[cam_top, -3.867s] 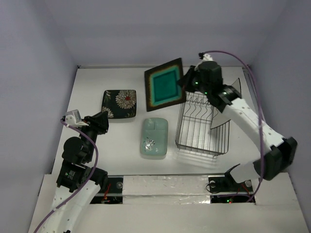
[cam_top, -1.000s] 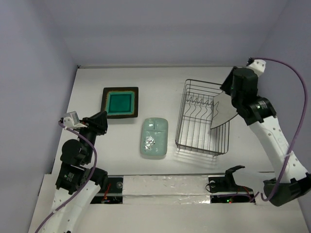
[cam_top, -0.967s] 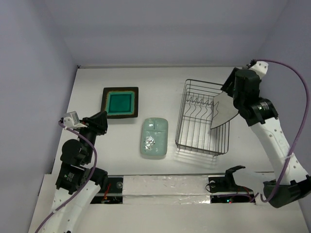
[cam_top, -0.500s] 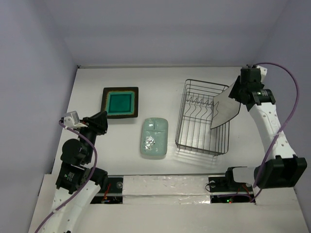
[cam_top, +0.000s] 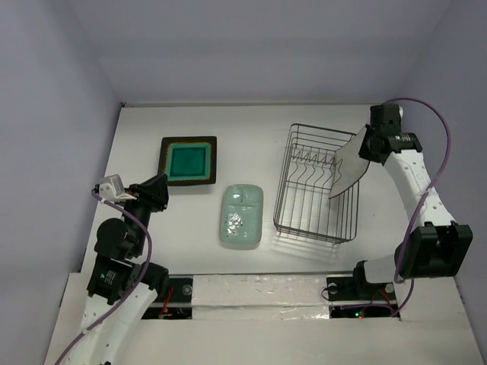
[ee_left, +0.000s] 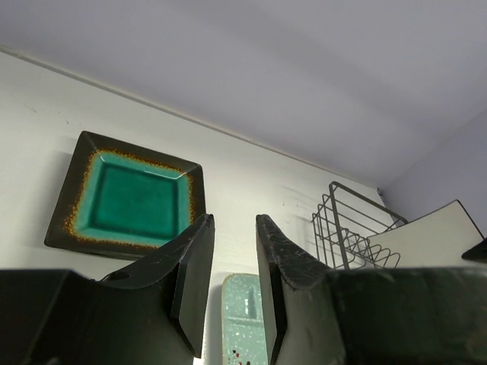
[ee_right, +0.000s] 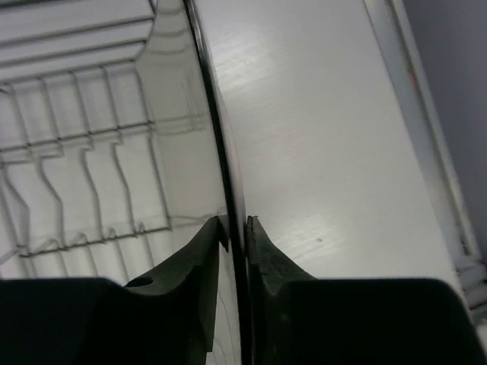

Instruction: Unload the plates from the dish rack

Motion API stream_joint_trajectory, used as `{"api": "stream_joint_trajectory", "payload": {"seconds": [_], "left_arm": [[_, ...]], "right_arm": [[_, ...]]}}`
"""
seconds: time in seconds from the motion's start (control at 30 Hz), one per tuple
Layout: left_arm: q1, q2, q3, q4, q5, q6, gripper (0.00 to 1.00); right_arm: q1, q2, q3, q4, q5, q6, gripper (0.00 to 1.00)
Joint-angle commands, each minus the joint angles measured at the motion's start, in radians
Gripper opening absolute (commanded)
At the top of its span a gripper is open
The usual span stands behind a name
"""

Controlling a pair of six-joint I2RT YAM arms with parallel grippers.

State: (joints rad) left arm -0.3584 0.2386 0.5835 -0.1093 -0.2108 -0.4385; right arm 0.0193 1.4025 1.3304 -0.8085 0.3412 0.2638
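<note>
The dish rack (cam_top: 308,205) stands right of centre, and the white plate (cam_top: 348,171) leans upright in it. My right gripper (cam_top: 366,141) is at the plate's upper right corner. In the right wrist view its jaws (ee_right: 234,222) are shut on the plate's dark rim (ee_right: 225,160). The teal-centred plate (cam_top: 188,161) lies flat at the left. The mint-green plate (cam_top: 242,216) lies in the middle. The black flowered plate is hidden. My left gripper (cam_top: 156,192) is open and empty, near the teal plate's front.
The left wrist view shows the teal plate (ee_left: 129,199), the mint plate (ee_left: 245,319), the rack (ee_left: 342,228) and the white plate (ee_left: 430,236). Rack tines (ee_right: 84,190) lie left of the right jaws. Walls enclose the table on three sides.
The teal plate went from my right gripper onto the spot where the flowered plate lay. My right gripper then moved back to the rack and closed on the white plate's corner. The left arm stayed still.
</note>
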Motion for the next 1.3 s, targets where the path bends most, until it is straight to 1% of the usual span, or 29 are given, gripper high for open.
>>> {"api": "stream_joint_trajectory", "payload": {"seconds": [0.0, 0.1, 0.17, 0.2, 0.3, 0.47, 0.57, 0.6, 0.73, 0.93, 1.03, 1.07, 1.1, 1.13, 1.17, 1.2, 1.27], "left_arm": [[-0.004, -0.012, 0.004, 0.039, 0.004, 0.003, 0.26], [-0.004, -0.01, 0.003, 0.042, 0.004, 0.004, 0.26], [-0.004, -0.005, -0.001, 0.045, 0.004, 0.003, 0.26], [-0.004, -0.002, -0.001, 0.045, 0.004, 0.003, 0.26], [-0.004, 0.004, 0.001, 0.04, 0.004, 0.003, 0.26], [-0.004, -0.001, -0.001, 0.046, 0.004, 0.001, 0.26], [-0.004, 0.007, -0.002, 0.049, 0.004, 0.001, 0.26], [-0.004, 0.008, -0.002, 0.051, 0.004, 0.0, 0.26], [-0.004, 0.005, -0.001, 0.049, 0.004, -0.002, 0.26], [-0.004, -0.002, -0.002, 0.048, 0.004, 0.0, 0.26], [-0.004, -0.001, -0.002, 0.051, 0.004, 0.0, 0.26], [-0.004, 0.001, -0.002, 0.051, 0.004, 0.0, 0.26], [-0.004, 0.004, -0.002, 0.051, 0.004, 0.0, 0.26], [-0.004, 0.004, -0.002, 0.051, 0.004, 0.0, 0.26], [-0.004, 0.002, -0.002, 0.051, 0.004, 0.0, 0.26], [-0.004, 0.002, -0.002, 0.051, 0.004, 0.0, 0.26], [-0.004, 0.001, -0.002, 0.048, 0.004, 0.0, 0.26]], "right_arm": [[0.004, 0.03, 0.033, -0.012, 0.045, -0.027, 0.12], [0.004, 0.024, 0.061, -0.029, 0.094, -0.066, 0.0], [0.004, 0.02, 0.091, -0.035, 0.136, -0.1, 0.0], [0.004, 0.021, 0.105, -0.041, 0.18, -0.109, 0.0], [0.004, 0.02, 0.148, -0.043, 0.225, -0.132, 0.0], [0.004, -0.029, 0.21, -0.027, 0.214, -0.163, 0.0], [0.013, -0.04, 0.297, -0.067, 0.164, -0.169, 0.0], [0.022, -0.036, 0.344, -0.081, 0.166, -0.17, 0.0], [0.033, -0.013, 0.417, -0.132, 0.183, -0.178, 0.0], [0.076, -0.017, 0.447, -0.117, 0.228, -0.163, 0.0], [0.103, -0.04, 0.538, -0.112, 0.229, -0.123, 0.0], [0.119, -0.039, 0.579, -0.119, 0.222, -0.106, 0.0], [0.134, -0.04, 0.66, -0.127, 0.207, -0.086, 0.0], [0.143, -0.039, 0.694, -0.13, 0.15, -0.042, 0.0], [0.165, -0.04, 0.719, -0.126, 0.11, -0.019, 0.0], [0.182, -0.043, 0.743, -0.117, 0.035, 0.009, 0.0], [0.231, -0.054, 0.728, -0.054, -0.013, 0.087, 0.0]]}}
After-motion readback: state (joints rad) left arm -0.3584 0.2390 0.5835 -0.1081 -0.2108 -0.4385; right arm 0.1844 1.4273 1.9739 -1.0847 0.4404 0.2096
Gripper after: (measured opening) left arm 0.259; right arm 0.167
